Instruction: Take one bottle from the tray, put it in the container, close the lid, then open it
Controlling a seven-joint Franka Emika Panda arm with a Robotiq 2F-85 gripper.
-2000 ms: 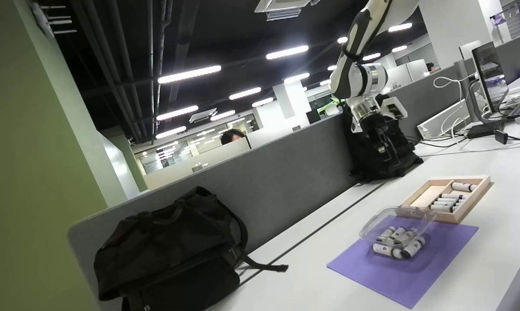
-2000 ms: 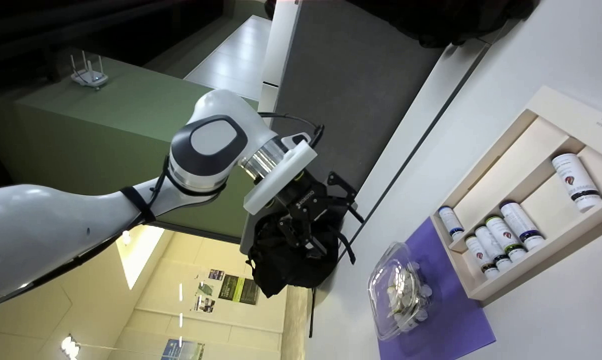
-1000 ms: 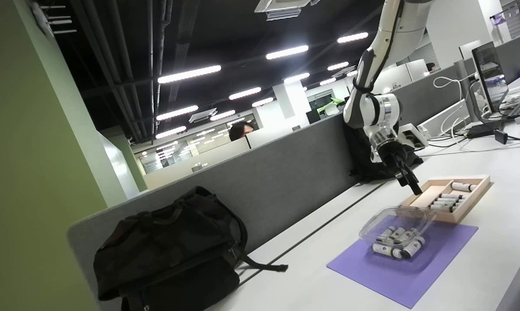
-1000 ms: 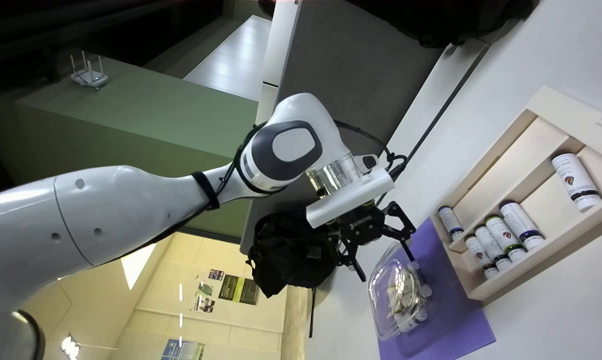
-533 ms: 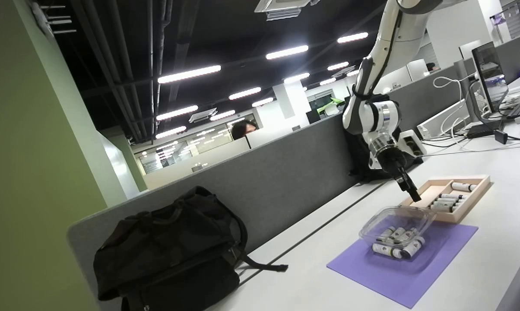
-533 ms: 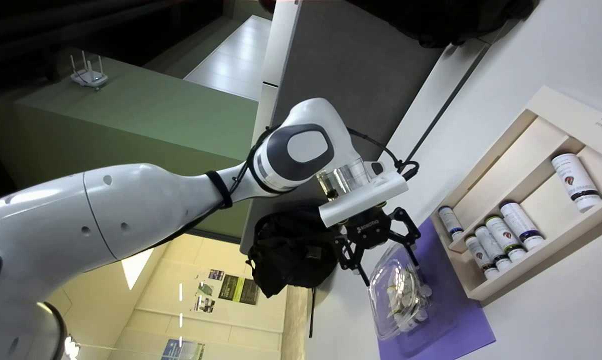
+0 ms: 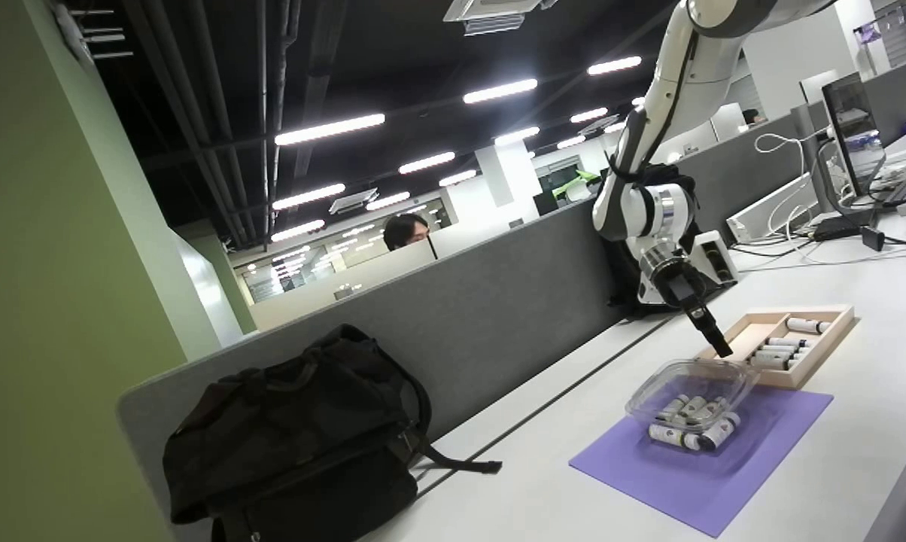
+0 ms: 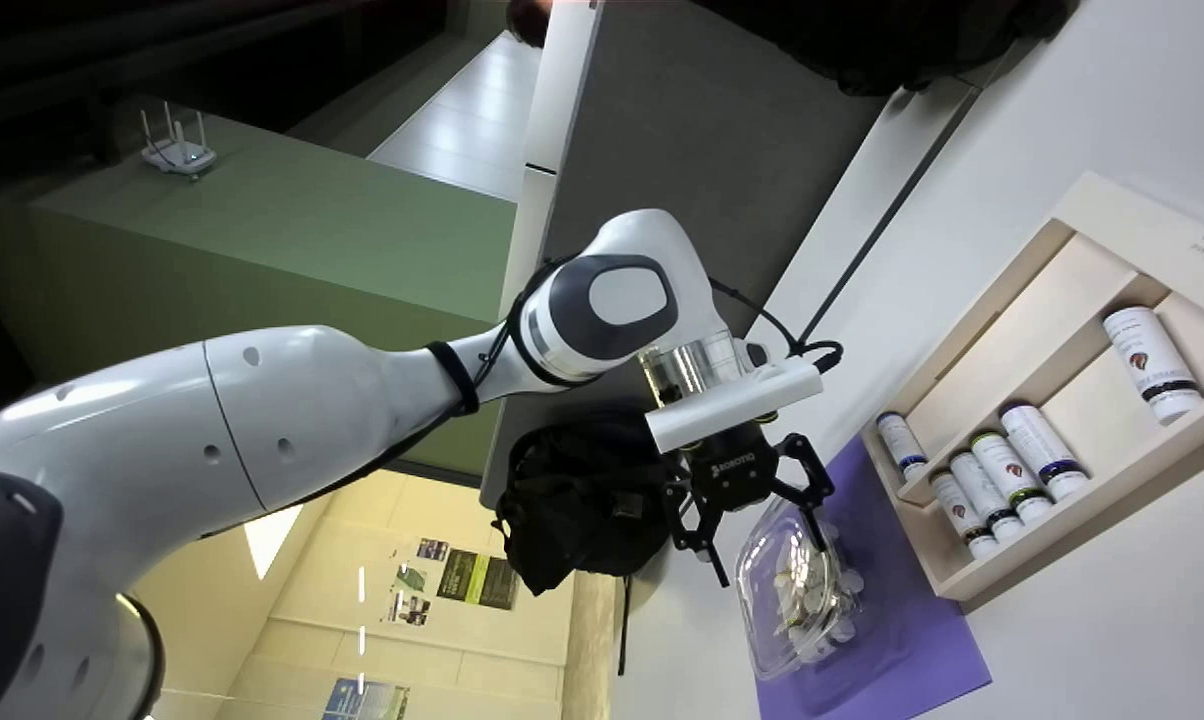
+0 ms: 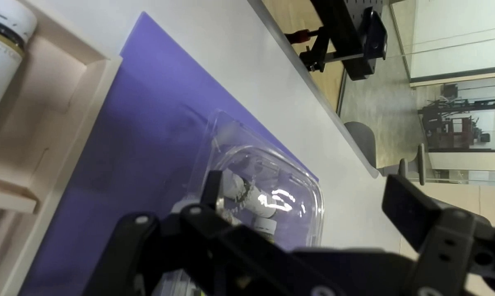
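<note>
A clear plastic container [image 7: 645, 391] sits on the purple mat and holds several white bottles [image 7: 675, 434]. It also shows in an exterior view [image 8: 762, 640] and in the wrist view [image 9: 286, 162]. I cannot tell whether its lid is shut. The wooden tray [image 8: 1037, 372] lies beside the mat with several white bottles [image 8: 1152, 350] in its compartments. It also shows in an exterior view [image 7: 850, 324]. My gripper [image 8: 772, 567] is open, with nothing between its fingers. It hangs above the table close to the container. In the wrist view its fingertips [image 9: 311, 201] stand wide apart.
A purple mat [image 7: 709, 489] lies under the container. A grey partition [image 7: 498, 309] runs along the table's back. Black backpacks stand at the partition, one in the foreground [image 7: 295, 429] and one behind the arm [image 8: 582, 510]. A monitor [image 7: 848, 128] and cables stand farther along the table.
The arm has swung from the partition toward the container and come lower, then slowed, with small shifts lately. The gripper stays open. The container, tray and bottles have not moved.
</note>
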